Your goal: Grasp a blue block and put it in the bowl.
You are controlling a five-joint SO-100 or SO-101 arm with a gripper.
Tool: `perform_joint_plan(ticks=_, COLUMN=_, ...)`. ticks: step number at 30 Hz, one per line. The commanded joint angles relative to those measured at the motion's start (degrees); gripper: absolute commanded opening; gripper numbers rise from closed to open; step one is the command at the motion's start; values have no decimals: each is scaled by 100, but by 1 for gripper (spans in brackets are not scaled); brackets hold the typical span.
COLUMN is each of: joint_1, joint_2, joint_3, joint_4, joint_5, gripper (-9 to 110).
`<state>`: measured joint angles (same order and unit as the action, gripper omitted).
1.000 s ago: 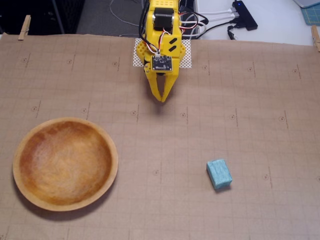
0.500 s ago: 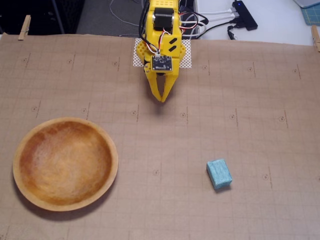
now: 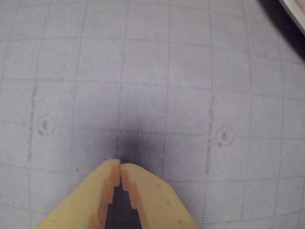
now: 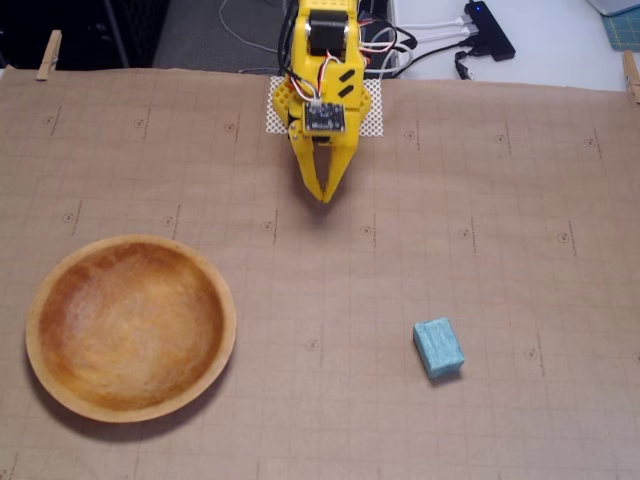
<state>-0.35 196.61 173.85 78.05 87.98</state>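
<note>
In the fixed view a small teal-blue block lies on the brown gridded paper at the lower right. The wide wooden bowl sits at the lower left and holds nothing. My yellow gripper hangs near the top centre, pointing down at the paper, far from both block and bowl. Its fingertips touch, so it is shut on nothing. The wrist view shows the two closed yellow fingers of the gripper over bare gridded paper; the bowl's rim shows at the top right corner, and the block is out of that view.
A white mesh pad lies under the arm's base. Cables and a black hub sit beyond the paper's far edge. Wooden clothespins clip the paper at the top corners.
The gripper has lifted or drawn back very slightly toward the base. Block and bowl have not moved.
</note>
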Motion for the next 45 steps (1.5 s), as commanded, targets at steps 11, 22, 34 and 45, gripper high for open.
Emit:
perform_joint_plan(ticks=11, joint_1=44, joint_2=9, joint_3=-2883, joint_4=18, joint_5=-26, gripper=-3)
perform_joint_plan(ticks=22, joint_1=44, joint_2=-571, joint_3=-4280, joint_4=-62, joint_5=-44, gripper=-3)
perform_joint_plan(ticks=34, joint_1=53, joint_2=-3568, joint_3=-5467, joint_4=-1934, joint_5=-18, gripper=-3)
perform_joint_plan(ticks=45, joint_1=53, joint_2=-5291, joint_3=-5423, joint_4=-3753, joint_5=0, gripper=-3)
